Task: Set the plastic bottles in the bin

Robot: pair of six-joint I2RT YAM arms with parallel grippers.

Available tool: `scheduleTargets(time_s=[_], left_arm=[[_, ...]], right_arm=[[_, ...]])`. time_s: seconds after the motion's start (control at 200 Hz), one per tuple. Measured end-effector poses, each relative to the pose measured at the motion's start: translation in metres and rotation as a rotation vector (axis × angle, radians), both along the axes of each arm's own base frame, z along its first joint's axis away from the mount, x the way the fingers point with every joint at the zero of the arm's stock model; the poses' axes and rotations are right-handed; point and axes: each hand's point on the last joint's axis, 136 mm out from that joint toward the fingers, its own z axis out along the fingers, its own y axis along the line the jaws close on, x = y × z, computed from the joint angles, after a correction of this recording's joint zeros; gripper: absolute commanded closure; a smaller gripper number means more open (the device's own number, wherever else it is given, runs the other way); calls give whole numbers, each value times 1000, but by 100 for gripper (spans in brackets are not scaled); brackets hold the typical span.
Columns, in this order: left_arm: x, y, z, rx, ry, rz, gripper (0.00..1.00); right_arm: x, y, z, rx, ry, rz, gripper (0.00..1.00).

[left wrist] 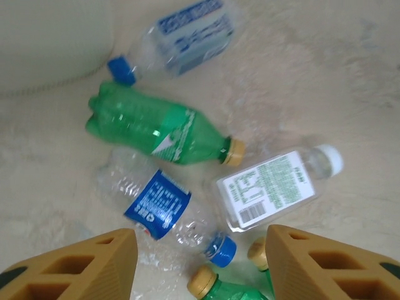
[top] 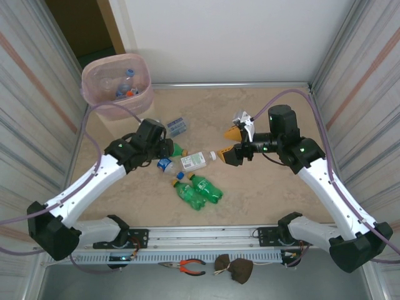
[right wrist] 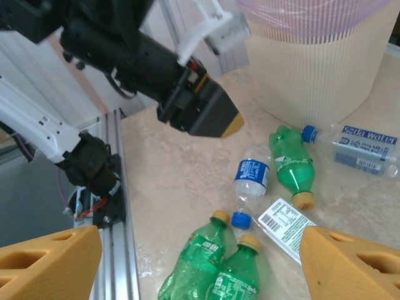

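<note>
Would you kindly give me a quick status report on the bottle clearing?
Left gripper open, empty, above blue-labelled bottle. Right gripper open, empty. Six plastic bottles on table, several in bin. Path to bin unobstructed.

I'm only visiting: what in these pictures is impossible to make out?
Top view: how many bottles lie in the bin; they are small and hazy behind its pink liner.
Top view: one green bottle, mostly hidden under the left gripper.
Left wrist view: two green bottles, bodies cut off by the bottom edge.
Right wrist view: the bin's inside, cut off by the top edge.
</note>
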Motion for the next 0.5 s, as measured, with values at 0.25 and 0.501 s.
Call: scheduleTargets(time_s=[0.25, 0.501], left_arm=[[-5, 9, -58, 34, 139, 221, 31], [0, 8, -91, 29, 204, 351, 27]], right_arm=[[0, -1, -6, -6, 13, -3, 18], [-1, -2, -5, -5, 12, -3, 18]])
